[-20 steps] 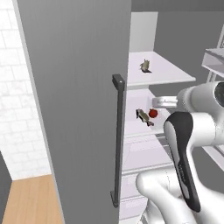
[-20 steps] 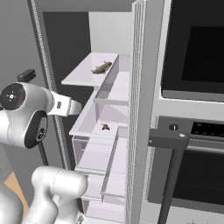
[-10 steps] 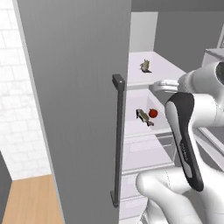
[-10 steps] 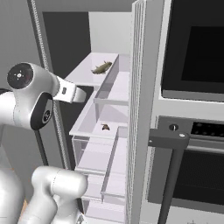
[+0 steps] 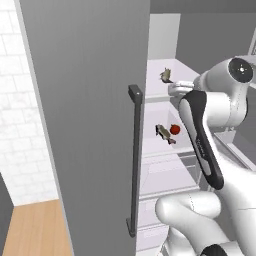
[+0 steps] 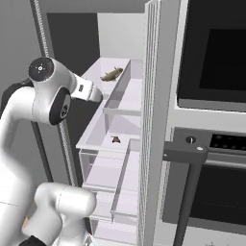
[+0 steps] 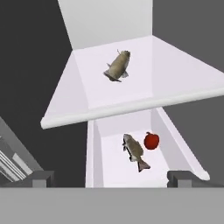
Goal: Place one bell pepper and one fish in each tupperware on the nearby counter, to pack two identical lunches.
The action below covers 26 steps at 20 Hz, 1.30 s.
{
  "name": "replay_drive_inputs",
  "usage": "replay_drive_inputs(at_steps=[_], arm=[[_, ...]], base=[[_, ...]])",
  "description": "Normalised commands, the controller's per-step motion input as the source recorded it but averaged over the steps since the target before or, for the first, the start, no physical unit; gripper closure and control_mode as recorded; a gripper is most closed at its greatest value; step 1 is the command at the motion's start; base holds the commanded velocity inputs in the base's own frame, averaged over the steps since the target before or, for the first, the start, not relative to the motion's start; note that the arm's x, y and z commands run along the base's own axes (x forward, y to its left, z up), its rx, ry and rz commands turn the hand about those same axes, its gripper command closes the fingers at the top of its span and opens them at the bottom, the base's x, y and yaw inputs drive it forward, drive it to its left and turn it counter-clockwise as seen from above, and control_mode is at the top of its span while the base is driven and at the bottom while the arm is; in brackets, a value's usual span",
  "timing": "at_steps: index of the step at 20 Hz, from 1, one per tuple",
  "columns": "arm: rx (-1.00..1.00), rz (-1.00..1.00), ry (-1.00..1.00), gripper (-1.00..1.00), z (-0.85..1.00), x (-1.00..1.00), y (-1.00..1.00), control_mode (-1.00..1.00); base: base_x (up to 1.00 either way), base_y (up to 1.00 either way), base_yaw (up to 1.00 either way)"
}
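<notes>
1. Fridge door [image 5: 85, 125] stands open on the left, dark vertical handle [image 5: 134, 160] on its edge.
2. Upper shelf [image 7: 87, 94]: one fish [image 7: 118, 65] lies alone near the back; also seen in the right base view [image 6: 111, 74].
3. Lower compartment [image 7: 105, 166], under that shelf: second fish [image 7: 134, 152] lies lengthwise, bell pepper [image 7: 151, 141] just beside it on its right, close but contact unclear.
4. Gripper [image 7: 111, 177]: fingers [image 7: 41, 178] spread wide apart, nothing between them; it hangs in front of the shelves, apart from both fish and the pepper.
5. Oven [image 6: 211, 120] sits right of the fridge, bar handle [image 6: 185, 151] in front.
</notes>
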Motion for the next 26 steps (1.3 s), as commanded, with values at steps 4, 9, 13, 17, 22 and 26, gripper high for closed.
replay_drive_inputs(at_steps=[4, 9, 13, 17, 22, 26], arm=[[0.03, 0.0, 0.0, -1.0, 0.0, 0.65, -0.13, -1.0], [0.01, 0.0, 0.02, -1.0, 0.0, 0.54, -0.08, -1.0], [0.0, 0.0, 0.09, -1.0, 0.03, 0.5, 0.0, -1.0], [0.0, 0.01, 0.07, -1.0, 0.0, 0.48, -0.06, -1.0], [0.0, 0.04, 0.05, -1.0, 0.0, 0.53, -0.07, -1.0], [0.0, 0.02, 0.01, -1.0, -0.06, 0.6, -0.01, -1.0]], base=[[0.0, 0.0, 0.0], [0.0, 0.0, 0.0], [0.0, 0.0, 0.0], [0.0, 0.0, 0.0], [0.0, 0.0, 0.0], [0.0, 0.0, 0.0]])
